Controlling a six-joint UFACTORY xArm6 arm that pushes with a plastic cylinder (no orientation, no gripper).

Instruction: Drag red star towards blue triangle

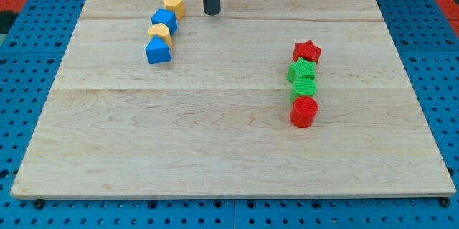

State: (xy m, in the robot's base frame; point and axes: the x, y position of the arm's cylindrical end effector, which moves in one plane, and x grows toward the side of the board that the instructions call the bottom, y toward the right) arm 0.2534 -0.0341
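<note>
My tip (211, 13) (a plain rod, no claw to open or close) must circle behind the red star (307, 51), then push steadily toward the blue triangle (158, 52) across the bench (215, 136).

Red star (307, 51): lies flat, view's right, topmost of a column of blocks, touching the green one just below. Blue triangle (158, 52): view's left, bottom end of a diagonal block row, touching the yellow piece above. Well apart.
</note>
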